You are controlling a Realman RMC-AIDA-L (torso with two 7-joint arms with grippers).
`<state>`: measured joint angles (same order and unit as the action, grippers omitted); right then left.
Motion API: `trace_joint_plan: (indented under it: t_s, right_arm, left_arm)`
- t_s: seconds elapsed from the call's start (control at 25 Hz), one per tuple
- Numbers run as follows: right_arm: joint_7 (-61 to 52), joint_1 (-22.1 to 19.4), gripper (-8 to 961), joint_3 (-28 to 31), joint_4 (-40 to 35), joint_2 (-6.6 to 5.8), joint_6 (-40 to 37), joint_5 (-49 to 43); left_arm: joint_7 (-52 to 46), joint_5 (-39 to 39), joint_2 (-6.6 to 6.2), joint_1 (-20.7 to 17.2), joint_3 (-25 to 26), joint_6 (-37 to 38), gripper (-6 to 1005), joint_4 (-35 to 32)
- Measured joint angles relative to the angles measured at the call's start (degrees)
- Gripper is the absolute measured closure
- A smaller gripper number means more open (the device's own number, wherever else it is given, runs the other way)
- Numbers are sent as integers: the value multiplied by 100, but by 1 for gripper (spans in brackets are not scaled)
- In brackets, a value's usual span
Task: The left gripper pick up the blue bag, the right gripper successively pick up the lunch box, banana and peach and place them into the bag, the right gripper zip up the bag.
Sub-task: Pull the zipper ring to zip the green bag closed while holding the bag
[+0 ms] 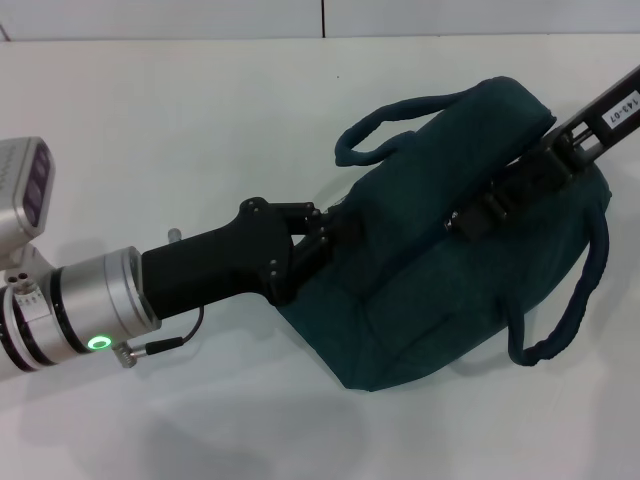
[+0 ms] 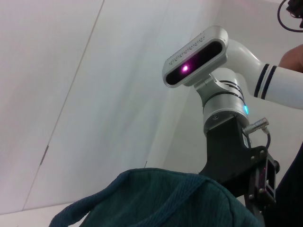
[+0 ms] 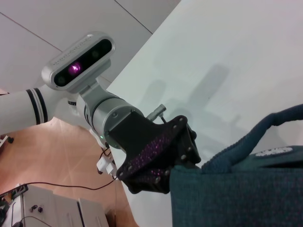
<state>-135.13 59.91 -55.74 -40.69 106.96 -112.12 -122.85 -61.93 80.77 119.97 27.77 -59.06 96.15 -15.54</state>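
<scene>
The blue bag (image 1: pixel 430 300) stands upright on the white table (image 1: pixel 180 130), and its top looks closed. My left gripper (image 1: pixel 335 232) reaches in from the left and is shut on the bag's near end; in the right wrist view this left gripper (image 3: pixel 182 158) pinches the bag's (image 3: pixel 236 198) fabric edge. My right gripper (image 1: pixel 468 222) comes down from the upper right and is closing on the bag's top seam; what it closes on is hidden under its fingers. The left wrist view has the right gripper (image 2: pixel 262 196) behind the bag (image 2: pixel 161 198). The lunch box, banana and peach are out of view.
Two padded loop handles stick out from the bag, one toward the back (image 1: pixel 400 120) and one at the right (image 1: pixel 570 310). White table surface stretches to the left and in front of the bag. A wall (image 1: pixel 320 18) rises along the table's far edge.
</scene>
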Motion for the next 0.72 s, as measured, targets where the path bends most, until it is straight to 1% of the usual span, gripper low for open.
trace_joint_plan:
  t_s: [0.4,0.6,0.72]
  right_arm:
    - [-11,3,633,89,8,-5,16,7]
    - [-12,4,685,90,9,-6,46,-26]
    - [-10,4,771,90,9,4,59,-30]
  left_arm:
    - [13,0,0,0,0,0,945,-17]
    - [14,0,0,0,0,0,945,-34]
    - [14,0,0,0,0,0,945,-40]
